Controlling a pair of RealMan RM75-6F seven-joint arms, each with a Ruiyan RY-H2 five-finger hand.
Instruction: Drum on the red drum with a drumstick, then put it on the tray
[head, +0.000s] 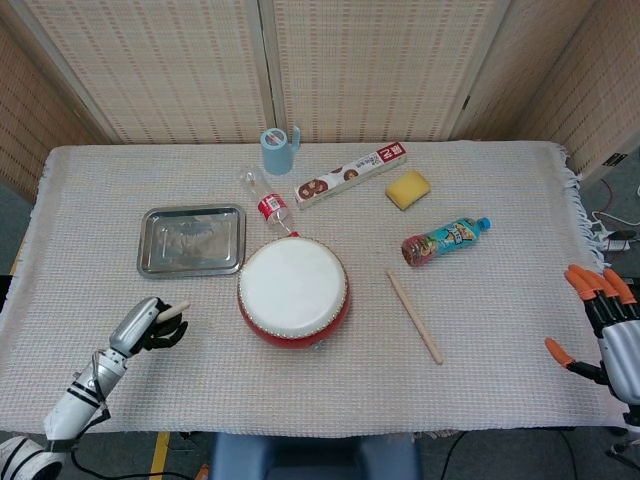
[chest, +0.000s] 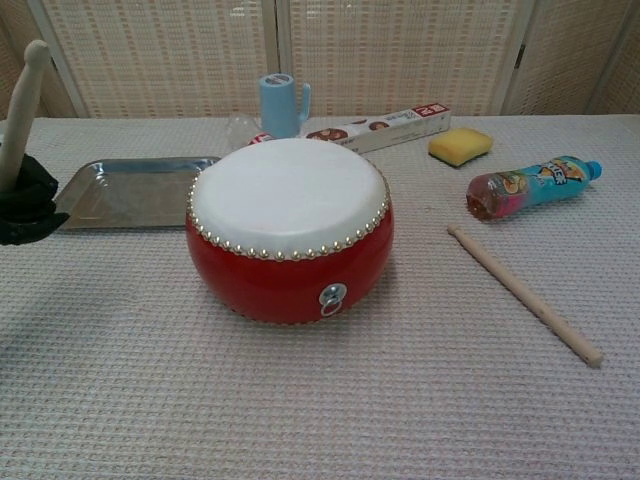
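At the near left of the counter (head: 480, 400), the left hand (head: 150, 325) is clenched around a drumstick (chest: 20, 112). In the chest view the stick stands nearly upright out of the dark fingers (chest: 28, 200), its rounded tip uppermost; from the head view only a short stub of it shows beyond the hand. The hand hovers left of the red drum (head: 294, 292) and just near of the tray (head: 192, 241), apart from both.

The metal tray lies flat on the woven cloth, left of and slightly farther than the drum. A small clear bottle with a red label (head: 268, 203) lies on its side just beyond the drum, between it and a pale blue mug (head: 277, 150) standing at the far edge. The drum sits near the counter's middle, white skin up, with a row of studs around its rim and a metal ring on its near side.

Right of the drum, a second drumstick (head: 414, 316) lies flat on the cloth. Farther back are a long red-and-white box (head: 350, 175), a yellow sponge (head: 408, 189) and a blue-capped drink bottle (head: 446, 240) on its side.

At the far right edge, the right hand (head: 605, 335) is released, its orange-tipped fingers spread, holding nothing.
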